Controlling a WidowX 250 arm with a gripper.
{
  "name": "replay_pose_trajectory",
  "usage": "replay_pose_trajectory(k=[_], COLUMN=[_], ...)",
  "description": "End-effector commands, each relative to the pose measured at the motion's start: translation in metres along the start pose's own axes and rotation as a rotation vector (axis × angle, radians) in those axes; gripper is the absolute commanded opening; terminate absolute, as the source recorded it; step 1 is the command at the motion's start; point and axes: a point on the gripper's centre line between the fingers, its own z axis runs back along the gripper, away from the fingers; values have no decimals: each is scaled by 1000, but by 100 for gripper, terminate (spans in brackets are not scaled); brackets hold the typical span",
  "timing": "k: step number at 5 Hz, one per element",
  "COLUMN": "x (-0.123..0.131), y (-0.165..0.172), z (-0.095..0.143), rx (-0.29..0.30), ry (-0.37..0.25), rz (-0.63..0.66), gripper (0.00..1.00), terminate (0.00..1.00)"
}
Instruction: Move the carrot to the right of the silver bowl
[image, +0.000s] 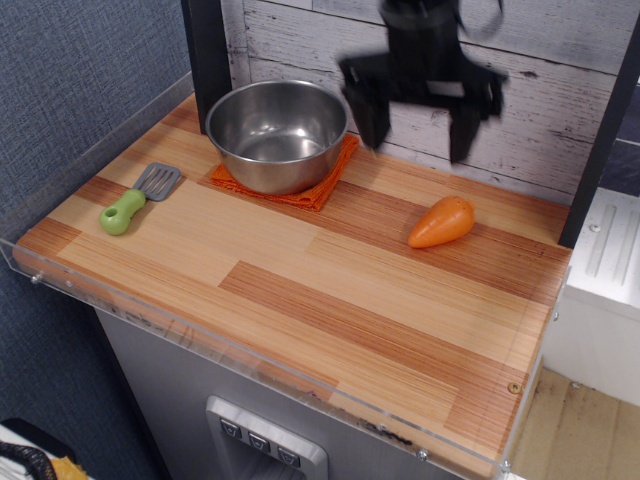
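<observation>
Now you see the small orange plastic carrot (441, 222) lying on its side on the striped wooden counter (300, 290), well to the right of the round stainless-steel bowl (277, 134). Your black robot hand (418, 126), motion-blurred, hangs above, released, its 2 fingers spread wide and gripping nothing. That bowl sits on a folded orange cloth (322, 187). Near the counter's left edge lies 1 green-handled grey spatula (139, 197).

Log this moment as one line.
carrot: lying on table, right of bowl | end effector: open, raised, empty | spatula: left of bowl
</observation>
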Motion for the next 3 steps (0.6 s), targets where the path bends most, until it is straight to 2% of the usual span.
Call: replay_pose_trajectory(k=[1,2,3], x=[-58,-67,-64], y=[52,66,72], z=[49,38,29], rx=[8,44,61], ry=[6,60,94], rz=[-51,-105,-143], gripper=[100,100,100], terminate=[0,0,0])
